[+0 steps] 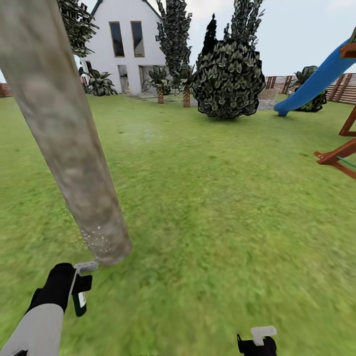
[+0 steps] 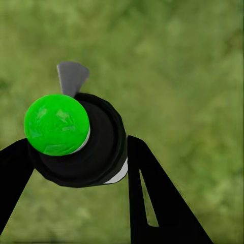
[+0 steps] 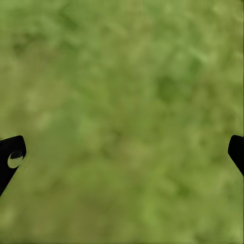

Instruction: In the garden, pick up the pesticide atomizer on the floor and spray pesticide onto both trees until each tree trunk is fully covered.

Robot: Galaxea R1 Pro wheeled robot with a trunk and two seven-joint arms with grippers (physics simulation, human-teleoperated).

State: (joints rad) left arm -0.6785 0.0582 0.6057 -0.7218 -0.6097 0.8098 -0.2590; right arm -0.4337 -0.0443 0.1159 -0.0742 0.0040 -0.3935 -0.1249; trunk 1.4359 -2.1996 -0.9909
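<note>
A thick grey-brown tree trunk (image 1: 64, 133) slants down the left of the head view and meets the grass just ahead of my left arm. Fine whitish pesticide specks (image 1: 96, 240) dot its foot. My left gripper (image 1: 81, 289) is shut on the pesticide atomizer (image 1: 80, 299), a small black bottle with a white patch, held close in front of the trunk's base. In the left wrist view the atomizer (image 2: 99, 147) sits between the black fingers (image 2: 152, 198), with a round green top and a grey nozzle tip. My right gripper (image 1: 257, 341) hangs open over bare grass, its fingertips (image 3: 10, 157) wide apart.
Open lawn (image 1: 222, 198) stretches ahead and to the right. A round dark bush (image 1: 228, 79) stands mid-distance, short palms (image 1: 160, 84) and a white house (image 1: 126, 44) behind it. A blue slide (image 1: 316, 81) and red-brown wooden play frame (image 1: 341, 153) stand right, before a slat fence (image 1: 282, 84).
</note>
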